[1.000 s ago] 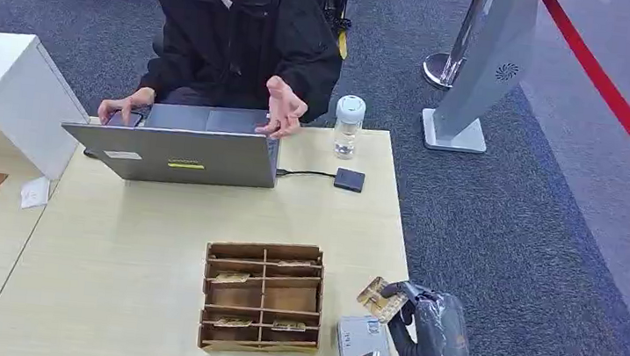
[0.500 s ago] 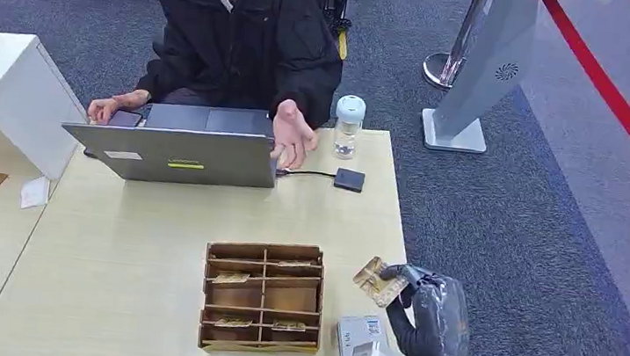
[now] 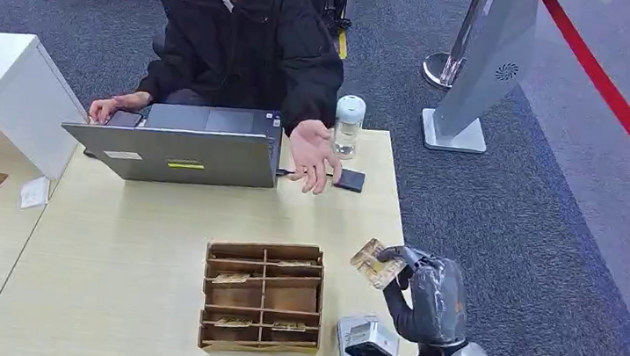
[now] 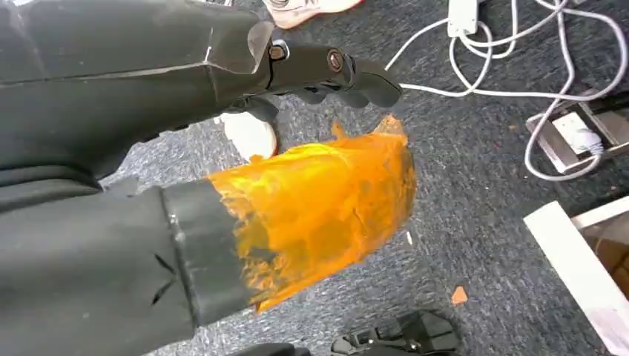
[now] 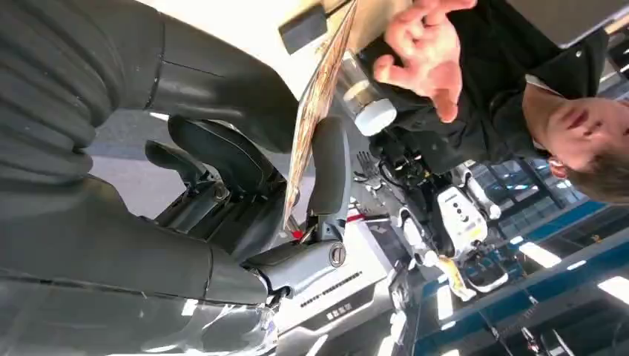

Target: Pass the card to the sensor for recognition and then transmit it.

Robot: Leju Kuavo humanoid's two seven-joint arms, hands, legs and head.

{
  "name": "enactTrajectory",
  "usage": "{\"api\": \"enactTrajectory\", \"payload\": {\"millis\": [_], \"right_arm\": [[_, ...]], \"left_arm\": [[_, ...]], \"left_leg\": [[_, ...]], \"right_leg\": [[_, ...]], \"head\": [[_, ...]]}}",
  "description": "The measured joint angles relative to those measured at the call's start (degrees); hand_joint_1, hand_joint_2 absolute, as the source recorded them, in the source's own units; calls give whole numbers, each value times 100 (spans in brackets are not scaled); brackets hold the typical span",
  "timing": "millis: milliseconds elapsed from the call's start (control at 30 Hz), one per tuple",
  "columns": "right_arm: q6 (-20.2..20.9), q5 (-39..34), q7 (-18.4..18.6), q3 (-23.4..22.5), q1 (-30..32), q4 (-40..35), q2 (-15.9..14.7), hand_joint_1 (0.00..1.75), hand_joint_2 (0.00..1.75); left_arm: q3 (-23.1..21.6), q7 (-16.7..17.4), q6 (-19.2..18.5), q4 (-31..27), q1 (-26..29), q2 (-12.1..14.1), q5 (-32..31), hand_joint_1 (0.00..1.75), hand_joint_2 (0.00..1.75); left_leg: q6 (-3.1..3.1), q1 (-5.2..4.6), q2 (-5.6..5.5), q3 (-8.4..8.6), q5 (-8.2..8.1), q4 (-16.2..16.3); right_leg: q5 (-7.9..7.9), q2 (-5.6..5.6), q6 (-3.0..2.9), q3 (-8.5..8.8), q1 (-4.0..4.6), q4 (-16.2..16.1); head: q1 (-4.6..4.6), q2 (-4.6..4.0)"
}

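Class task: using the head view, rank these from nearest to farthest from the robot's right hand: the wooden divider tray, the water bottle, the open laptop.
Measured from the right hand, which holds the card:
1. Wooden divider tray, on its left, near table edge.
2. Water bottle, at the far table edge.
3. Open laptop, far left, before the person.

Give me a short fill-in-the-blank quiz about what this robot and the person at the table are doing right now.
1. The robot's right hand holds a ____.
2. The person's hand reaches out, palm up, beside an open ____.
3. The wooden tray lies on the ____.

Missing words: card; laptop; table
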Motion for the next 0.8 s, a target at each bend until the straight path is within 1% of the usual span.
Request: {"api": "enactTrajectory", "payload": {"millis": [433, 567, 800], "right_arm": [[245, -44, 131, -2, -502, 251, 190, 175, 175], [256, -46, 155, -7, -639, 365, 241, 175, 175], [332, 66, 363, -9, -905, 579, 313, 175, 175]], "left_arm": [[-50, 109, -105, -59, -24, 0, -175, 0, 0], [-87, 120, -109, -96, -32, 0, -201, 0, 0], [-144, 201, -179, -116, -42, 0, -308, 0, 0]], "left_leg": [[0, 0, 0, 0, 0, 0], [0, 0, -1, 0, 0, 0], [0, 0, -1, 0, 0, 0]], "right_leg": [[1, 0, -1, 0, 0, 1], [1, -1, -1, 0, 0, 1], [1, 0, -1, 0, 0, 2]], "head": [[2, 0], [2, 0], [2, 0]]}}
